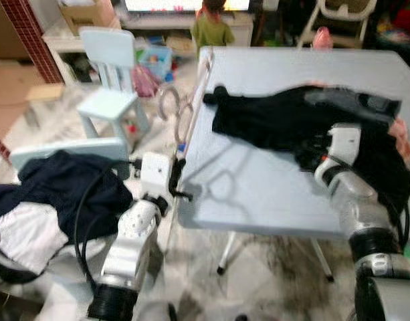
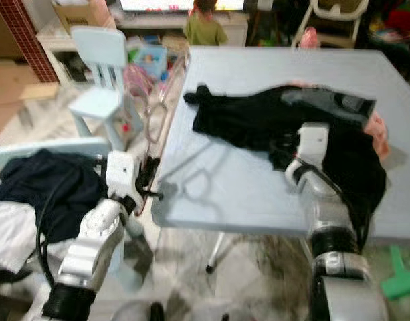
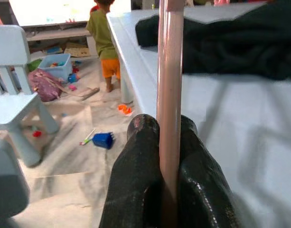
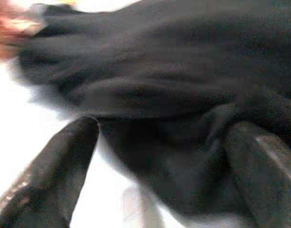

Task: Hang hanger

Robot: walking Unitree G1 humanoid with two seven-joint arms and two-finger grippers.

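A pale pink hanger (image 1: 193, 100) stands along the left edge of the grey table (image 1: 258, 194), its hook toward the floor side. My left gripper (image 1: 178, 182) is shut on the hanger's rod (image 3: 170, 57), just off the table's near-left corner; the rod is pinched between both black fingers (image 3: 140, 142). A black garment (image 1: 271, 117) lies spread across the table. My right gripper (image 1: 310, 152) is moving at the garment's near edge. In the right wrist view its fingers (image 4: 64, 156) stand wide apart with black cloth (image 4: 173, 95) bunched between them.
A light blue child's chair (image 1: 111, 67) stands left of the table. Dark and white clothes (image 1: 51, 194) are piled on a seat at my near left. A small person (image 1: 211, 27) stands beyond the table's far corner. Toys (image 3: 103, 140) litter the floor. Pink cloth (image 1: 402, 142) lies at the table's right.
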